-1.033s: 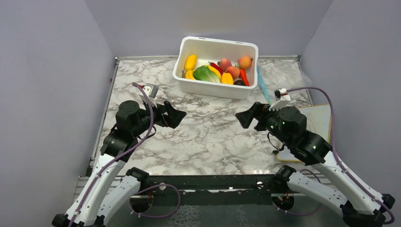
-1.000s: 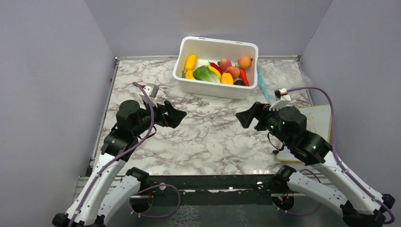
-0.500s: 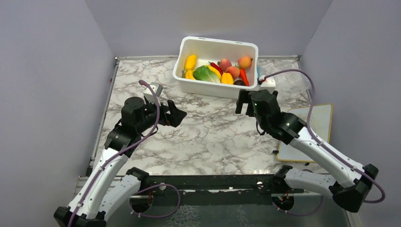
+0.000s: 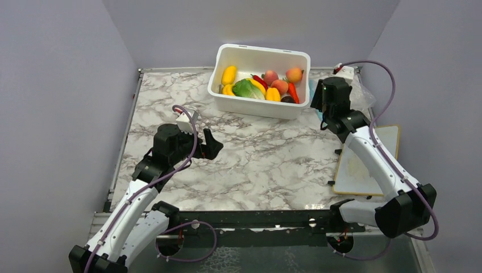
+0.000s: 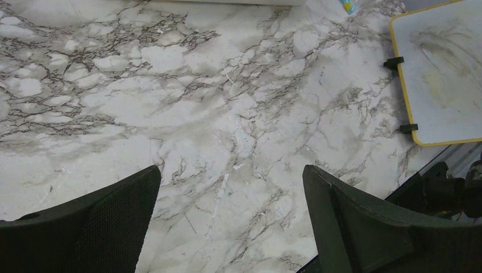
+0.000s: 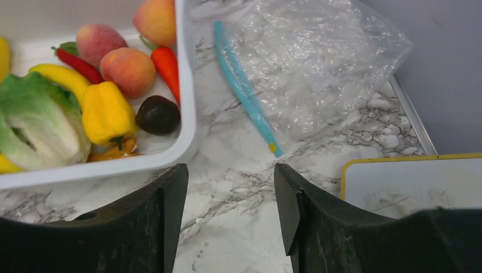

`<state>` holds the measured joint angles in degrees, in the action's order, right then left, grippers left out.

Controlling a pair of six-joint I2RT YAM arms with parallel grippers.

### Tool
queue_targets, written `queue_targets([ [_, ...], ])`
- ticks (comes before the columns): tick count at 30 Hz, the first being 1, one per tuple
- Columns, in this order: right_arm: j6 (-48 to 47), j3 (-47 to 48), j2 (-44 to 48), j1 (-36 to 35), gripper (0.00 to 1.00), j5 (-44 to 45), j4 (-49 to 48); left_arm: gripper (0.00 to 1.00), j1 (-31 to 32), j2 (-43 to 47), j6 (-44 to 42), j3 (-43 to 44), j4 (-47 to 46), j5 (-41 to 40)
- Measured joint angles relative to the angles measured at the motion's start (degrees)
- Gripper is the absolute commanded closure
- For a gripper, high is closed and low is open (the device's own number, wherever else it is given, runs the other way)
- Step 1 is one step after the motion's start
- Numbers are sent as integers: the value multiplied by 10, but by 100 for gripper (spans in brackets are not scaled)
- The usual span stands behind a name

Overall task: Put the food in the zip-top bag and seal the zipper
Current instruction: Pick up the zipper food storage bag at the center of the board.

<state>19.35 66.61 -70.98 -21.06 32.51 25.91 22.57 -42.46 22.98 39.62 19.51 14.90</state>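
While food lies in the white tub at the far middle, the right gripper, jaws apart, hovers before the zip-top bag at upper right; next, it should probably pinch the zipper.

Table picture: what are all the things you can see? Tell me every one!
white tub: 1, white, far middle of table
lettuce: 1, green, in tub
peaches: 3, pink-orange, in tub
yellow pepper: 1, yellow, beside lettuce
yellow oval fruit: 1, yellow, tub's left end
red chili: 1, red, in tub
carrot: 1, orange-red, by tub's right wall
dark fruit: 1, dark, in tub
zip-top bag: 1, clear, right of tub
zipper: 1, light blue, bag's edge nearest tub
board: 1, white, yellow rim, near right
left gripper: 1, black, open, over bare table
right gripper: 1, black, open, between tub and bag
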Motion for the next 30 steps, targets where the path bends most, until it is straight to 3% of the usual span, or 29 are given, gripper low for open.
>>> queue_targets([
  [9, -57, 1, -91, 113, 60, -24, -24, 1, 0, 0, -10, -4, -18, 5],
  [18, -77, 0, -188, 148, 60, -76, -43, 1, 0, 21, -17, -12, -24, 10],
  [30, -109, 14, -302, 197, 49, -164, -84, 1, 0, 36, -19, -14, -24, 10],
])
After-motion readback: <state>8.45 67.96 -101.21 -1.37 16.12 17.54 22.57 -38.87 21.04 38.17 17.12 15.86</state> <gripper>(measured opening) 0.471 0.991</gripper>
